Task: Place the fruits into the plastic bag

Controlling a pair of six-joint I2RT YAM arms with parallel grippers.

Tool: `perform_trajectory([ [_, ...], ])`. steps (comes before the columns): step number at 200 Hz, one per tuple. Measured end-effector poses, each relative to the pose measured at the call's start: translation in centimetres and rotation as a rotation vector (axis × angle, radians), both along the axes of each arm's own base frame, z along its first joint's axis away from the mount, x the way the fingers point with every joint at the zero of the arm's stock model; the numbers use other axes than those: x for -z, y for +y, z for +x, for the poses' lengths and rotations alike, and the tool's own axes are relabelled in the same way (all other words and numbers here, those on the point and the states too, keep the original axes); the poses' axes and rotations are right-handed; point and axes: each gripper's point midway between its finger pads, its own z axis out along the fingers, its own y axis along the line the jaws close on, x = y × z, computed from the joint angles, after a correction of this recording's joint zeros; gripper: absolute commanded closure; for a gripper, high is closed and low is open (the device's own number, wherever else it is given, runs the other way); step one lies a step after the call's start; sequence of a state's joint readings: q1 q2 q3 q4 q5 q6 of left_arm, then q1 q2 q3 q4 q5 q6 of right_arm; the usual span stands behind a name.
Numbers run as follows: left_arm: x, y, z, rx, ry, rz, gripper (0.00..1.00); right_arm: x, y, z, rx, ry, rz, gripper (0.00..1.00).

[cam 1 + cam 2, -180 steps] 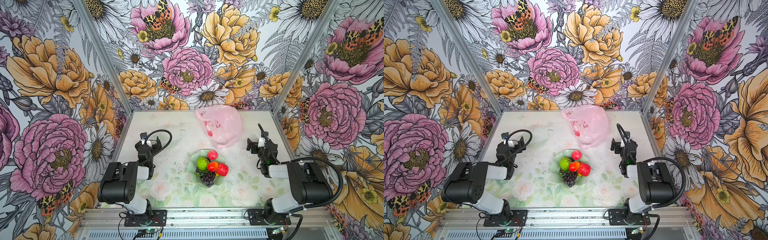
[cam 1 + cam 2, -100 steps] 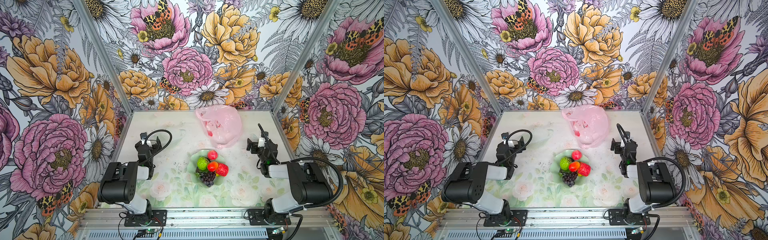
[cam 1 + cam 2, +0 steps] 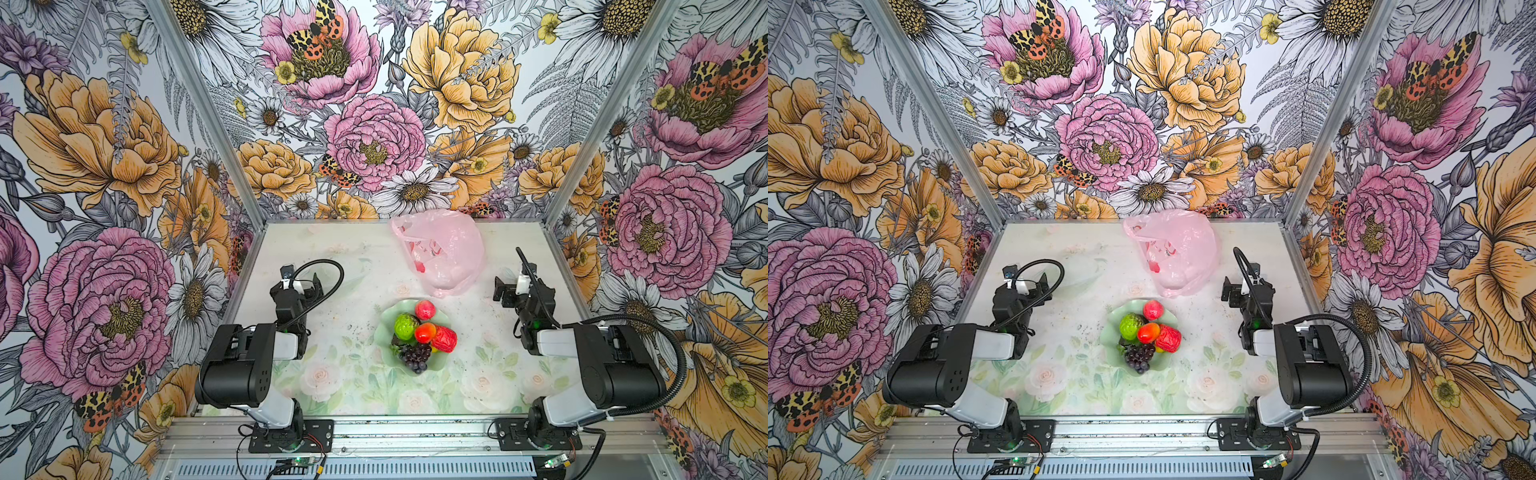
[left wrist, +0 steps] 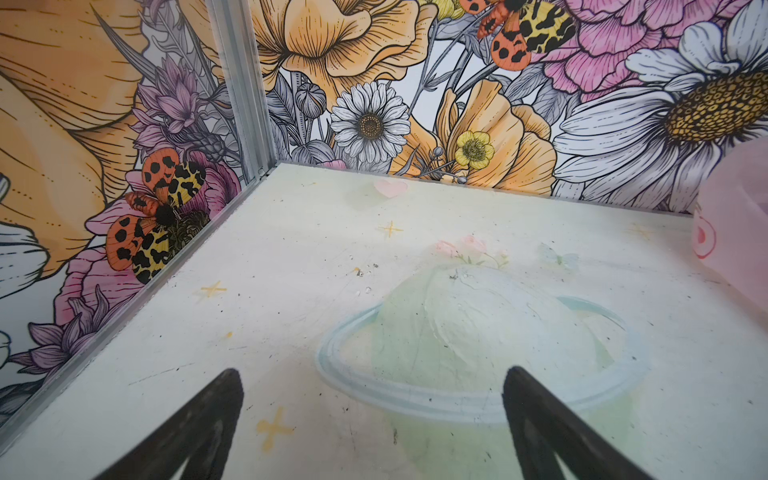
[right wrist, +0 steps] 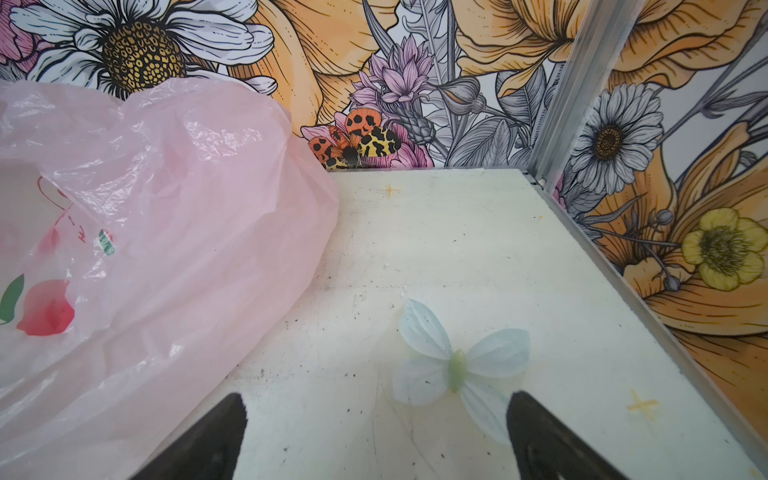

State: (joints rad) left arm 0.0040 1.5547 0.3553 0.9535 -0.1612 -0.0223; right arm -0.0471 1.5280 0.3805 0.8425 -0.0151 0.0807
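Observation:
The fruits lie heaped in a pale green scalloped dish (image 3: 384,332) at the table's middle in both top views: a pink-red ball (image 3: 424,309), a bumpy green one (image 3: 406,326), an orange-red one (image 3: 425,332), a glossy red one (image 3: 444,338) and a dark grape bunch (image 3: 417,356). Just behind the dish, the translucent pink plastic bag (image 3: 446,253) (image 5: 145,232) lies crumpled. My left gripper (image 3: 305,280) (image 4: 372,399) hovers open left of the dish, nothing between its fingers. My right gripper (image 3: 505,289) (image 5: 374,419) stands open right of the bag, also holding nothing.
Floral walls with aluminium corner posts (image 3: 565,183) close the table on three sides. The arm bases (image 3: 291,436) sit on the front rail. The table top bears faded printed pictures, among them a pale butterfly (image 5: 457,365) under my right gripper.

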Motion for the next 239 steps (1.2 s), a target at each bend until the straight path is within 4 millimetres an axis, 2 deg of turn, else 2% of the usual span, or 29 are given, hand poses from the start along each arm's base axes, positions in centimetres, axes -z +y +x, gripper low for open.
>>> perform_trajectory([
  [54,0.1,0.0,-0.1,0.002,0.011,0.0,0.01,0.2,-0.6,-0.1,0.036,0.024,-0.002,0.0],
  [75,-0.5,0.0,-0.3,0.0,0.022,0.002,0.01,-0.8,-1.2,-0.3,0.072,0.024,-0.003,0.01],
  [108,-4.7,0.4,-0.3,-0.029,-0.001,-0.026,0.01,-4.7,-2.2,-0.9,0.143,0.002,0.022,0.01],
  [138,-9.8,1.2,-0.5,-0.103,-0.005,-0.143,0.01,-9.9,-3.0,-1.1,0.225,0.0,0.109,0.0],
  [158,-12.6,0.9,-1.0,-0.118,0.003,-0.236,0.01,-13.1,-3.0,-1.1,0.25,0.026,0.188,0.0],
  [171,-13.5,-0.4,-1.4,-0.1,0.025,-0.282,0.01,-14.5,-2.5,-1.3,0.249,0.059,0.256,0.0],
  [190,-14.0,-3.7,-2.3,-0.021,0.092,-0.337,0.01,-15.8,-1.0,-1.8,0.211,0.123,0.362,0.0],
  [207,-14.2,-6.4,-3.1,0.061,0.169,-0.386,0.01,-16.4,0.5,-2.6,0.174,0.194,0.456,0.01],
  [239,-15.4,-9.5,-4.9,0.169,0.284,-0.454,0.01,-16.7,3.4,-4.6,0.121,0.337,0.628,0.02],
])
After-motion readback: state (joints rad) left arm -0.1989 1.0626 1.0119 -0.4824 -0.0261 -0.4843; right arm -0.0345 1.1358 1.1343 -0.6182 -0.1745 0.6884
